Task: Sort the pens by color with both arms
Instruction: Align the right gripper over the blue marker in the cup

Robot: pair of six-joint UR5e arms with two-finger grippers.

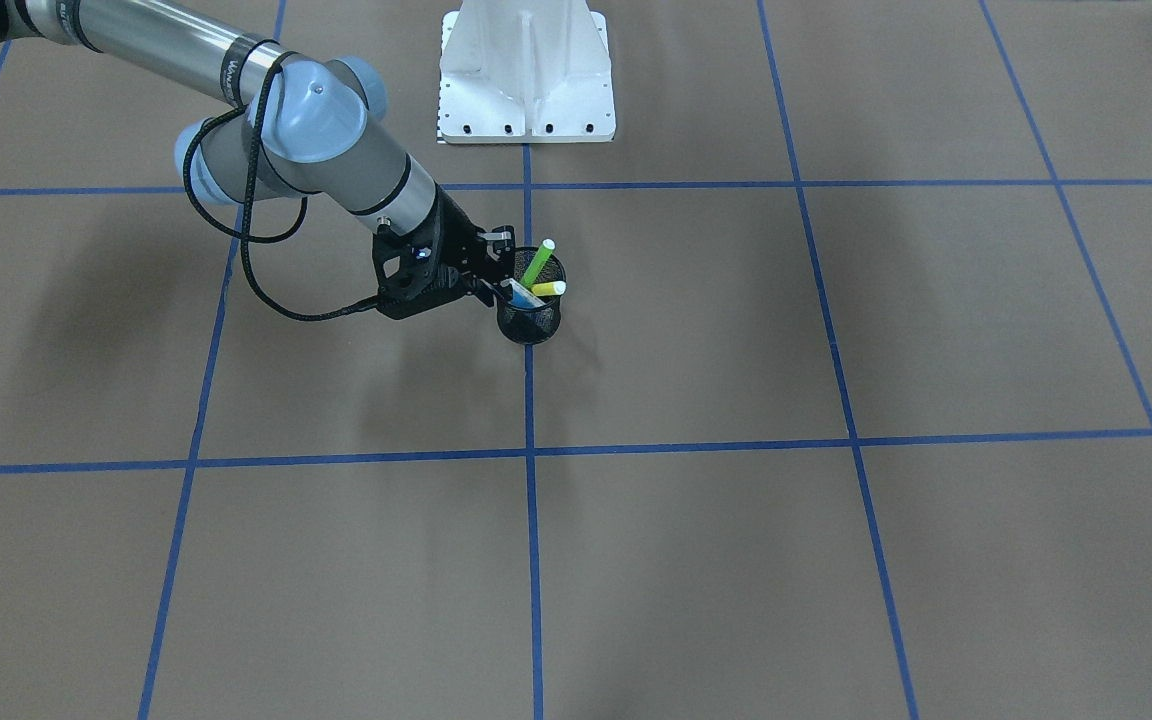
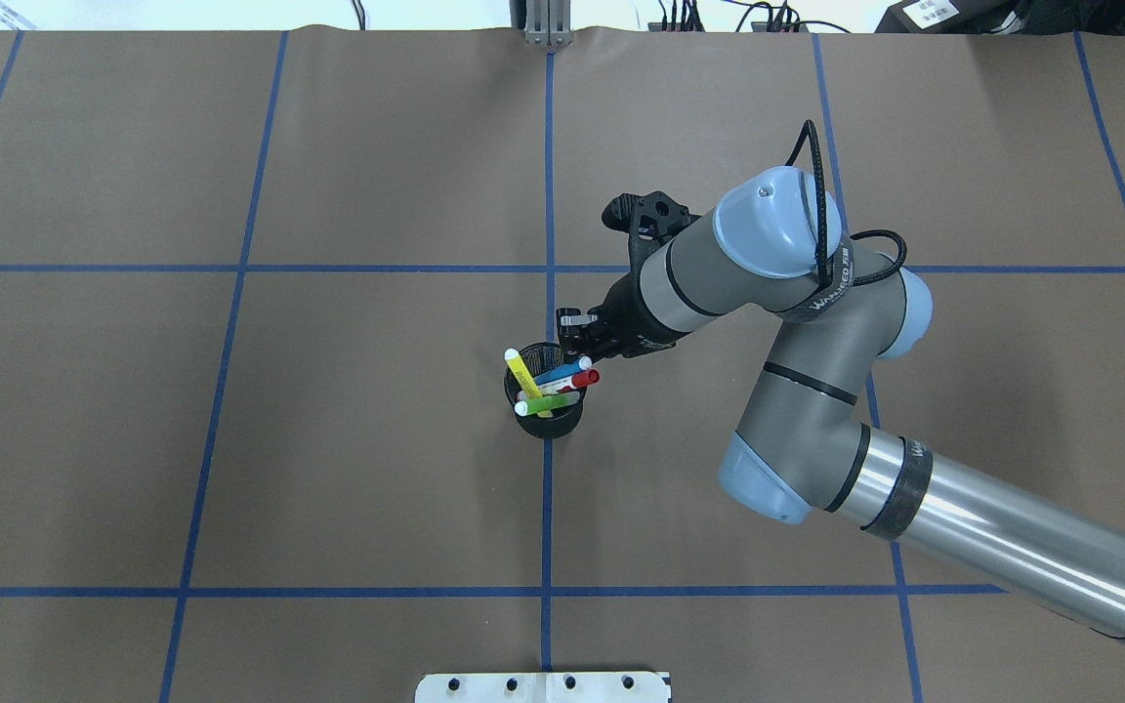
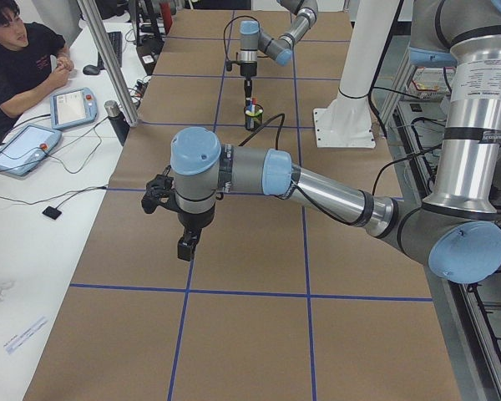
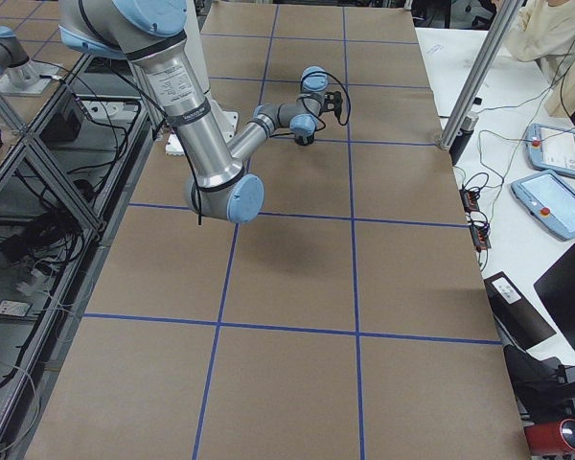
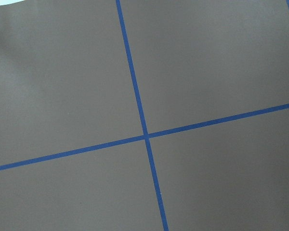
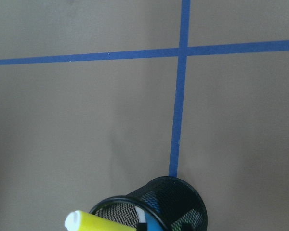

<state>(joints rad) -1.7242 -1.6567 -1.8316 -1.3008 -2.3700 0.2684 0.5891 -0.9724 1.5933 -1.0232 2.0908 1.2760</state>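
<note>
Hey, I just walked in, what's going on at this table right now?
The right gripper is down at the rim of a black mesh cup that stands on a blue tape line mid-table. All four pens are in the cup: yellow pen, blue pen, red-capped pen and green pen. None has been sorted out yet. The gripper is close to the blue pen's top, but I cannot tell whether it has gripped it. The left gripper hangs over bare table, well away from the cup.
</note>
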